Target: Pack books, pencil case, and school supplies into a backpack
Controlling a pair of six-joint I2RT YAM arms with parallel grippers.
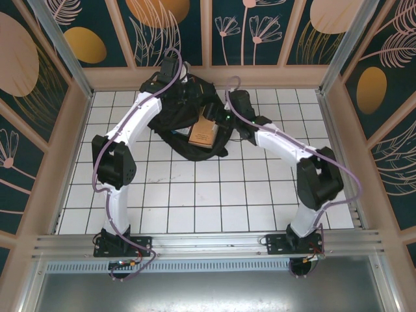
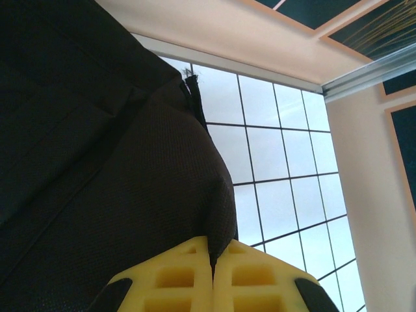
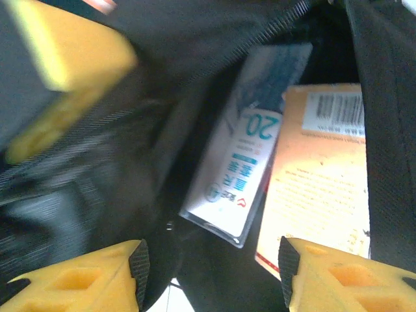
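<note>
While left gripper (image 2: 212,273) pinches backpack (image 2: 97,162) fabric, jaws together on it, right gripper (image 3: 214,260) hovers at opening, jaws apart, empty. Pencil case (image 3: 250,149) and orange book (image 3: 318,188) lie inside (side by side). Advice: hold mouth wide, steer right jaws clear of zip (image 3: 279,23).

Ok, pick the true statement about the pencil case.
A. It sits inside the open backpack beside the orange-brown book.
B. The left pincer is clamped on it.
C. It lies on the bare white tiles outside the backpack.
A: the right wrist view looks into the backpack, where the pencil case lies beside the orange-brown book.
</note>
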